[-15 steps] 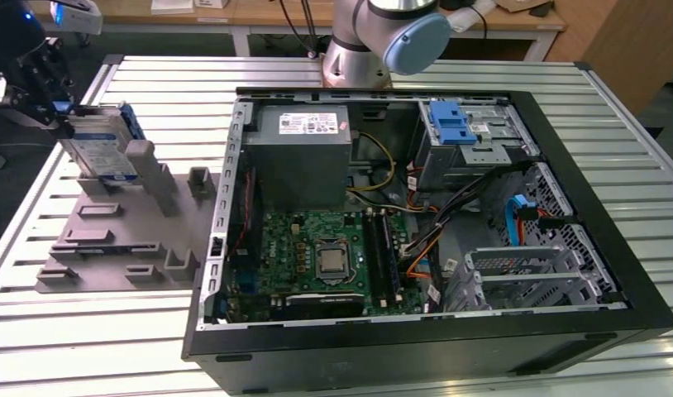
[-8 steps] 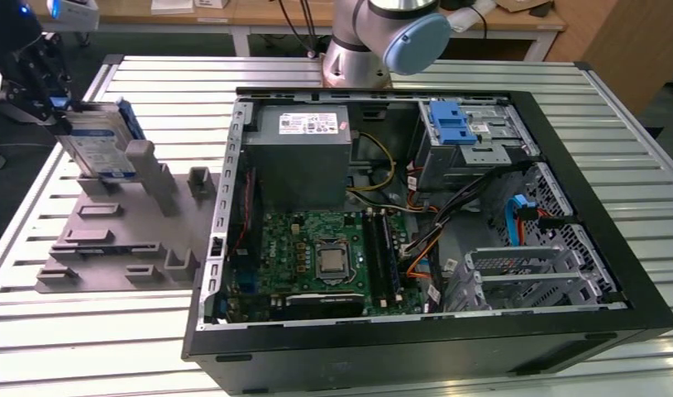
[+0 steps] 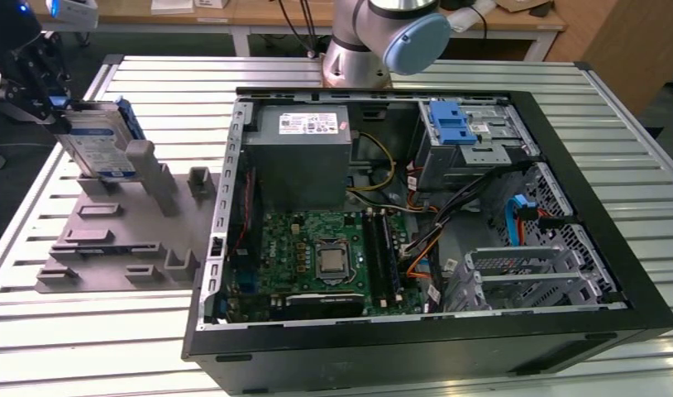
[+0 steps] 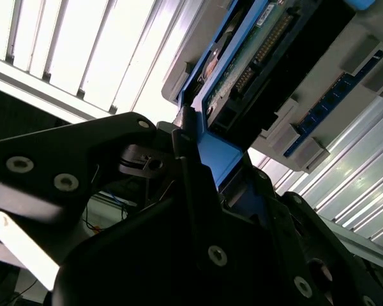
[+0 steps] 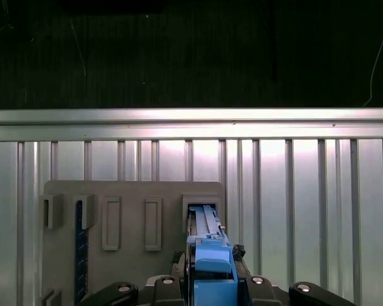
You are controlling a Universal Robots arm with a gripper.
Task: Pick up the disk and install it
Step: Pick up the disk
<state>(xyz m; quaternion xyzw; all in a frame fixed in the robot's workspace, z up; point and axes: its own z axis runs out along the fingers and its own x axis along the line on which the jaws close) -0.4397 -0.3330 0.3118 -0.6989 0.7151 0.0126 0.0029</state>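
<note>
In the exterior view the gripper (image 3: 50, 103) holds the disk (image 3: 99, 141) upright at the grey rack (image 3: 116, 240). This is near the table's (image 3: 94, 347) far corner on the exterior view's left, well apart from the open computer case (image 3: 425, 331). The second wrist view shows the fingers (image 4: 190, 185) clamped on the disk's blue carrier (image 4: 214, 156), with its green circuit board (image 4: 242, 70) exposed. The first wrist view shows the carrier's end at a rack slot (image 5: 201, 210).

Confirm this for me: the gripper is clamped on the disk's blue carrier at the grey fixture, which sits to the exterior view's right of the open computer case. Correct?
Only the side is wrong. In the exterior view the gripper is clamped on the disk at the grey fixture, which sits to the exterior view's left of the open computer case, not its right.
</note>
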